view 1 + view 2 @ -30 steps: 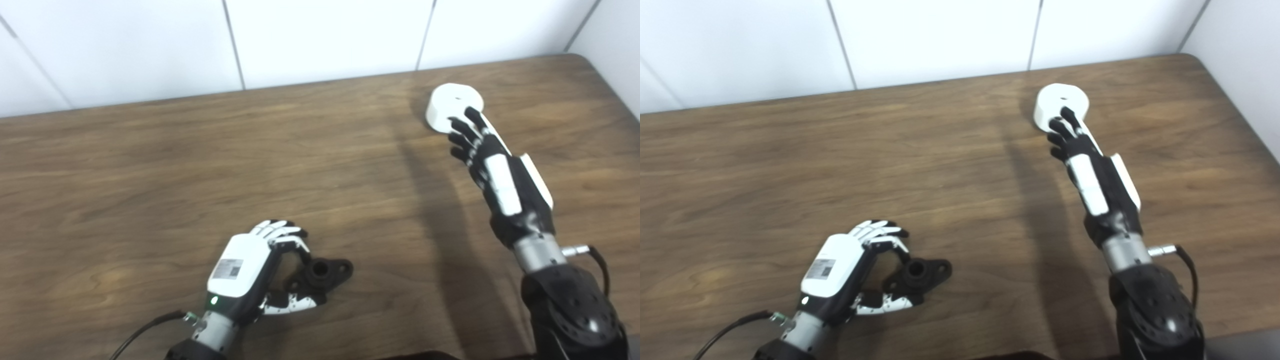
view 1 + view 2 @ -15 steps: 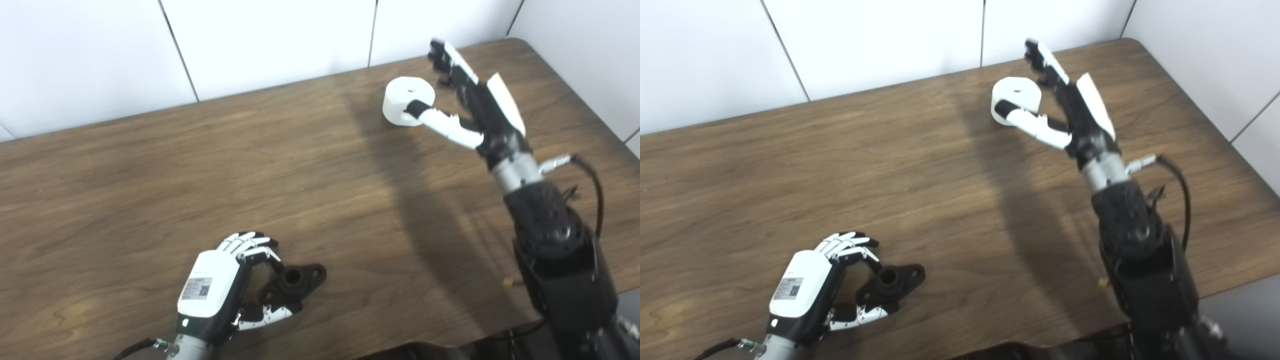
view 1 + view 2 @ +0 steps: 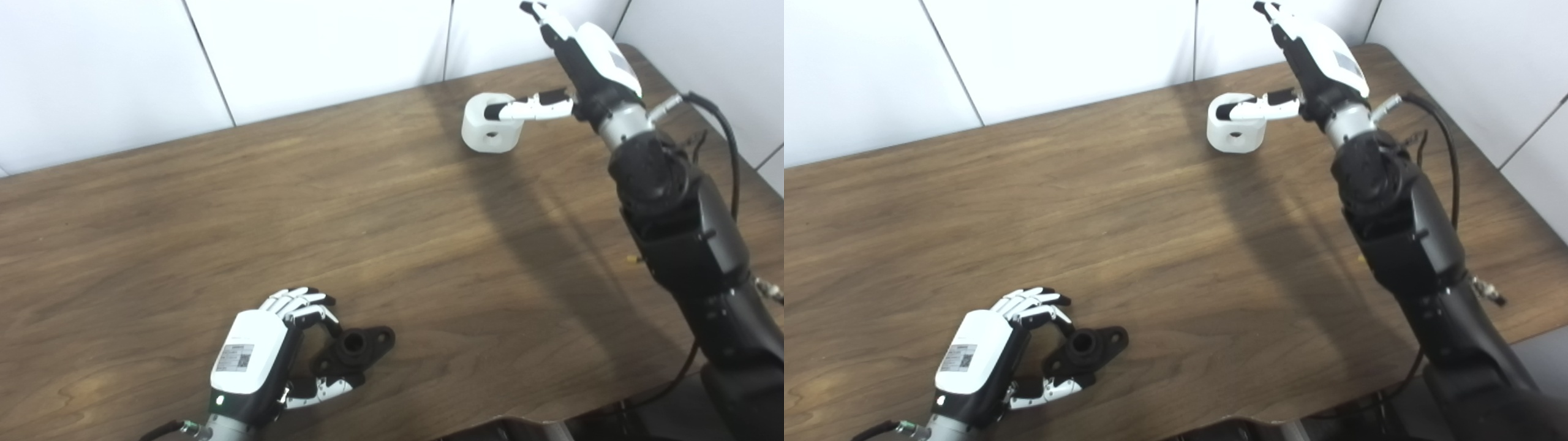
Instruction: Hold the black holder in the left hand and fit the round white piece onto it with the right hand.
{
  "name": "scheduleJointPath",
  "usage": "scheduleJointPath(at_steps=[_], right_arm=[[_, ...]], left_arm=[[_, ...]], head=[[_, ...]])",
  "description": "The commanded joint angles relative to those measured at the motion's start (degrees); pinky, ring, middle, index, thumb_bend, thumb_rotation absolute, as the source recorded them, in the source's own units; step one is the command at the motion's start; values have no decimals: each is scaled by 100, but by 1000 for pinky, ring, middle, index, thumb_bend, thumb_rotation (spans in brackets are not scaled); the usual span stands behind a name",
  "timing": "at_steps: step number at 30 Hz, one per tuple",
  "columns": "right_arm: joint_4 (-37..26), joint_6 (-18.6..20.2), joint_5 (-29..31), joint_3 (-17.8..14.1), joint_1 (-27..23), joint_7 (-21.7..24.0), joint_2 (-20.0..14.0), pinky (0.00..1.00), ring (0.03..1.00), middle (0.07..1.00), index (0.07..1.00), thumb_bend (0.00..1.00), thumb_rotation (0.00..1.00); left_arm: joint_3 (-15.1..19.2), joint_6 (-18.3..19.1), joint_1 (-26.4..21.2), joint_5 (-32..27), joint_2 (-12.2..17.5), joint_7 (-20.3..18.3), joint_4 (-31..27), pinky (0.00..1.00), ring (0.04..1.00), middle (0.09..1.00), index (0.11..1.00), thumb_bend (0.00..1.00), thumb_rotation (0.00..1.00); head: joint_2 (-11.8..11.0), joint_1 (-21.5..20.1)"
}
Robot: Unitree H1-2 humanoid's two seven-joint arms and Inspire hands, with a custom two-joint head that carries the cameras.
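Black holder [image 3: 357, 349] sits flat on the desk [image 3: 367, 214] near the front edge, bore pointing up. The left hand [image 3: 269, 361] is curled round its left end, fingers [image 3: 300, 304] arched over the top and thumb tucked under the near side, so it looks like a loose grip, though whether it's really clamped I can't tell. Way off from the holder, at the desk's far right corner by the white wall [image 3: 318, 55], is the white piece [image 3: 1235, 129], tipped up so its round hole faces the camera. The right hand [image 3: 576, 67] is spread wide: thumb [image 3: 1252, 111] laid across the top of the piece, fingers sticking up and away from it. So touching, not gripping.
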Motion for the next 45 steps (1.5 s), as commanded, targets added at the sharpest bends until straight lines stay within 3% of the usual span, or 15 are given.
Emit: scheduleJointPath(at_steps=[1, 11, 22, 45], right_arm=[[135, 42, -222, -8, -380, 144, -229, 907, 1000, 1000, 951, 841, 424], [972, 41, -702, 455, -1008, 912, -603, 951, 1000, 1000, 939, 924, 392], [1285, 46, -1269, 454, -1289, 1923, -479, 966, 1000, 1000, 912, 965, 367], [1716, 3, -1315, 792, -1323, 1797, -181, 985, 1000, 988, 839, 928, 369]], left_arm=[[2, 96, 210, 112, 104, -192, 96, 821, 823, 755, 489, 518, 47], [20, 121, 233, 127, 31, -234, 49, 815, 824, 754, 489, 517, 46], [44, 131, 233, 152, -68, -201, 45, 816, 824, 756, 488, 517, 45], [70, 167, 244, 228, -181, -244, 37, 821, 823, 757, 489, 517, 46]], head=[[0, -4], [-51, 48], [-74, 95], [-151, 164]])
